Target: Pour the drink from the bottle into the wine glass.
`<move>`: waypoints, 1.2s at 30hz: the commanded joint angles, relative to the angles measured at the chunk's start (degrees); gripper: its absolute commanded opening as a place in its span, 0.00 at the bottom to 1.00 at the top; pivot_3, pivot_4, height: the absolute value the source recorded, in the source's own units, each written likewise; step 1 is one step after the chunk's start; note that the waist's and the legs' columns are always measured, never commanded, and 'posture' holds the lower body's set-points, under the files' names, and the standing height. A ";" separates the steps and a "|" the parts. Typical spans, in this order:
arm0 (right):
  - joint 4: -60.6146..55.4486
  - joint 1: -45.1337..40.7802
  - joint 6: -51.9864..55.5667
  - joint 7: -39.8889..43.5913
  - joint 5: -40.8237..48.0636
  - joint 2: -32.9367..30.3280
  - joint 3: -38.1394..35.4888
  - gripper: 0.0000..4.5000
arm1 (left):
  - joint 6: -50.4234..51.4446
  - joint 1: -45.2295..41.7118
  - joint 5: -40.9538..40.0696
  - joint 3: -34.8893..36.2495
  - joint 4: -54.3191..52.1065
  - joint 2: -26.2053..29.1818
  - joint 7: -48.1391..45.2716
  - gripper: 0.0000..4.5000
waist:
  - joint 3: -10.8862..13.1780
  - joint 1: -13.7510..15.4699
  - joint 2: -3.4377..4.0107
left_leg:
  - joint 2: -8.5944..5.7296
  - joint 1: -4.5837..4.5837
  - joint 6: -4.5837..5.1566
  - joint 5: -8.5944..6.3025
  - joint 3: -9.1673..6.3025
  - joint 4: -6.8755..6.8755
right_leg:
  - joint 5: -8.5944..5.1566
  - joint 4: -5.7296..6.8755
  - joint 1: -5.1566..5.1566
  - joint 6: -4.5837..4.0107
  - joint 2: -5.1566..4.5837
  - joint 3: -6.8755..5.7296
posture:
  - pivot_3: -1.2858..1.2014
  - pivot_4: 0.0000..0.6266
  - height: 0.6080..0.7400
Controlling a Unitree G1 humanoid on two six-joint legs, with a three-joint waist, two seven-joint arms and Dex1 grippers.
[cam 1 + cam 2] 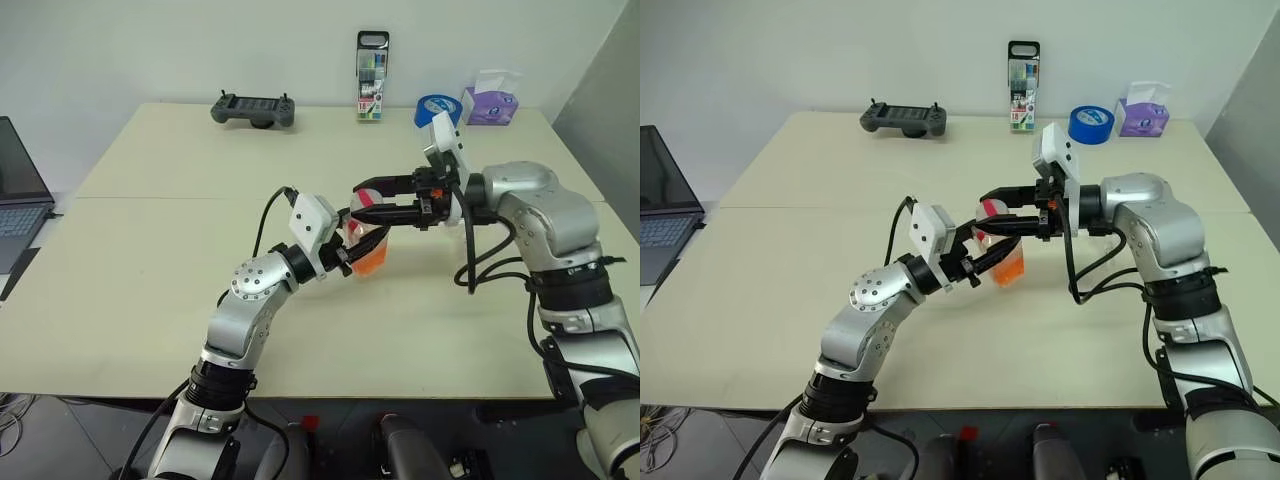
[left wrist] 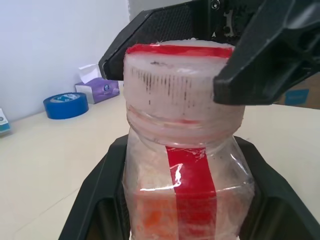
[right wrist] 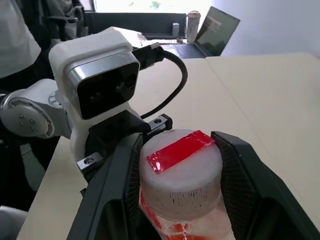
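My left jaws [image 1: 975, 262] clench the bottle [image 1: 1006, 256]; my right jaws [image 1: 992, 212] pinch its cap [image 3: 180, 167], still on. Uncapping and pouring remain.

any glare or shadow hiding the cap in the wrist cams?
Left wrist view: cap sharp and evenly lit, part covered by the right gripper; slight sheen on the bottle label. Right wrist view: cap top clear, bright window behind, no glare on it.
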 commanded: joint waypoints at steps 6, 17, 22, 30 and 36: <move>-2.71 -0.42 -3.39 0.27 -0.65 0.92 -0.29 0.49 | -0.49 -0.77 -0.45 0.90 -2.40 0.14 0.86 0.46 | 0.00 0.30 0.00 | -0.26 -0.18 -0.03 0.00 0.06 0.08 | 0.01 -0.13 -0.06 0.01 -0.25 0.07 | 0.52 0.24 1.00; -19.36 7.45 1.69 -22.49 -5.19 3.89 -2.44 0.87 | -1.36 -2.08 -1.06 1.15 -0.04 0.10 -0.41 0.46 | 0.00 0.39 0.00 | -0.21 -0.17 -0.05 0.01 -0.01 0.07 | 0.01 -0.04 -0.10 0.01 -0.44 0.01 | 0.52 0.24 1.00; -26.89 9.32 9.15 -33.67 -6.91 7.37 -1.92 0.87 | -1.93 -2.77 -0.67 1.10 1.32 -0.24 -0.74 0.46 | 0.00 0.31 0.00 | -0.22 -0.17 -0.05 0.02 0.04 0.08 | 0.01 -0.03 -0.13 0.01 -0.44 0.06 | 0.52 0.24 1.00; -32.70 9.82 19.51 -44.95 -9.47 11.07 -0.03 0.87 | -2.86 -3.57 -0.46 1.76 2.83 0.05 -1.05 0.46 | 0.00 0.29 0.00 | -0.22 -0.17 -0.05 0.02 0.05 0.09 | 0.01 -0.01 -0.13 0.01 -0.42 0.07 | 0.52 0.24 1.00; -33.94 10.19 22.99 -47.84 -10.25 9.84 -0.63 0.87 | -3.31 -3.32 -0.38 1.64 3.10 0.18 -1.12 0.46 | 0.00 0.31 0.00 | -0.23 -0.18 -0.05 0.01 0.05 0.08 | 0.01 -0.02 -0.13 0.01 -0.31 0.06 | 0.52 0.24 1.00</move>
